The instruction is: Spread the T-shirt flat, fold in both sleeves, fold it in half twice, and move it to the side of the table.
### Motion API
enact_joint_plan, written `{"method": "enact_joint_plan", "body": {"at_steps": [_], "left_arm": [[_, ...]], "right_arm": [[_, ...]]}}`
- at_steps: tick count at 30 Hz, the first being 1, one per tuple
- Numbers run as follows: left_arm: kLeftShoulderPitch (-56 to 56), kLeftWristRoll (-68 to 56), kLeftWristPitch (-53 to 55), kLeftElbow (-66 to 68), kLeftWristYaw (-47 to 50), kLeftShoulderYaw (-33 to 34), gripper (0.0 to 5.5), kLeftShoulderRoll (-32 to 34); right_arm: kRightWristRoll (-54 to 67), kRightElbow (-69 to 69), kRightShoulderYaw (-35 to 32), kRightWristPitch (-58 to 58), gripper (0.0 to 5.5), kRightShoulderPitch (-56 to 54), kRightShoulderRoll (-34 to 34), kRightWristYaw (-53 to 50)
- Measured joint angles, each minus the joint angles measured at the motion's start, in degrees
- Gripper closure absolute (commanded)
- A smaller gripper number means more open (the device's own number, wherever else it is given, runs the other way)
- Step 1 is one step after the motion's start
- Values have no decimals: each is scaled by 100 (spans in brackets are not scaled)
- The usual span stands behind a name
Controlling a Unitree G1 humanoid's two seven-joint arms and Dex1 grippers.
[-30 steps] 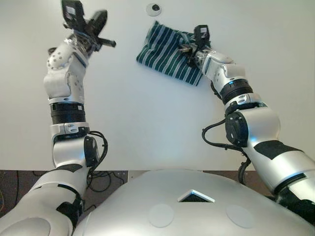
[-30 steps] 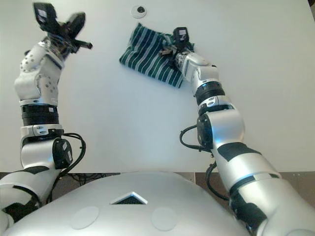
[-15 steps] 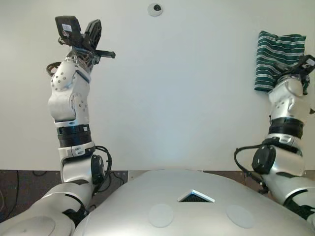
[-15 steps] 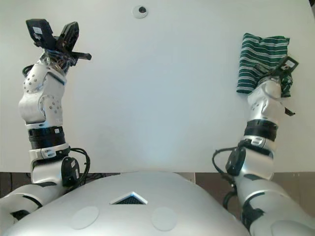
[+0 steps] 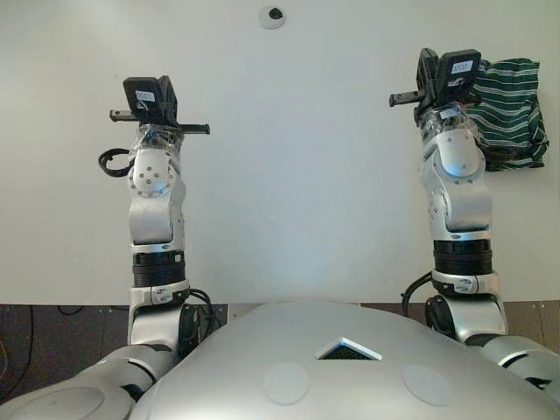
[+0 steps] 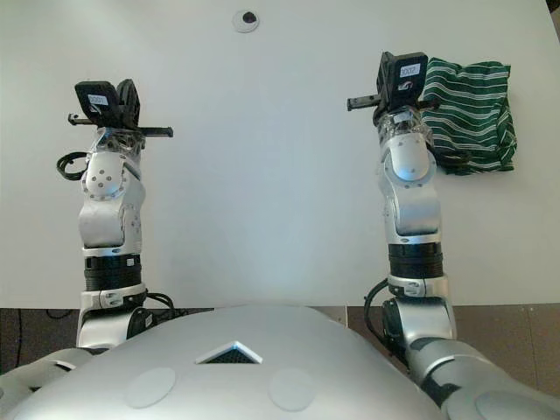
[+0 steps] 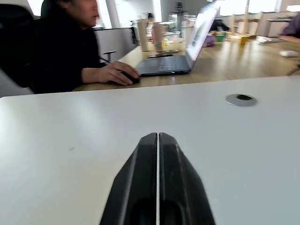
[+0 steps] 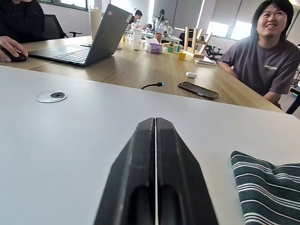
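The T-shirt (image 5: 512, 109), green with white stripes, lies folded in a compact bundle at the right side of the white table (image 5: 297, 175). It also appears in the right wrist view as the T-shirt (image 8: 268, 190), beside and beyond the fingertips. My right gripper (image 5: 428, 77) is held up just left of the shirt and clear of it, shut on nothing, fingers (image 8: 140, 154) pressed together. My left gripper (image 5: 165, 98) is raised over the left half of the table, far from the shirt. Its fingers (image 7: 145, 159) are also shut and hold nothing.
A round grey grommet (image 5: 272, 15) sits in the tabletop at the far middle. The shirt lies close to the table's right edge (image 6: 553, 105). Beyond the far edge stands a wooden table with a laptop (image 7: 178, 61).
My right gripper dragged the folded shirt from the far middle to the right side, let go and drew back to its left. The left arm swung upright.
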Motion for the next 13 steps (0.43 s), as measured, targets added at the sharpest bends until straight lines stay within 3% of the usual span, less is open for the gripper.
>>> {"method": "enact_joint_plan", "body": {"at_steps": [7,10,13], "left_arm": [[-6,-5,-55,4,84,88,549,-52],[-13,-2,-59,3,90,100,549,-51],[-20,-3,-69,19,83,125,549,-49]], "right_arm": [[10,116,-173,20,547,-22,206,15],[75,770,-739,94,547,-238,134,-80],[278,2328,-1735,117,547,-797,-525,-392]]}}
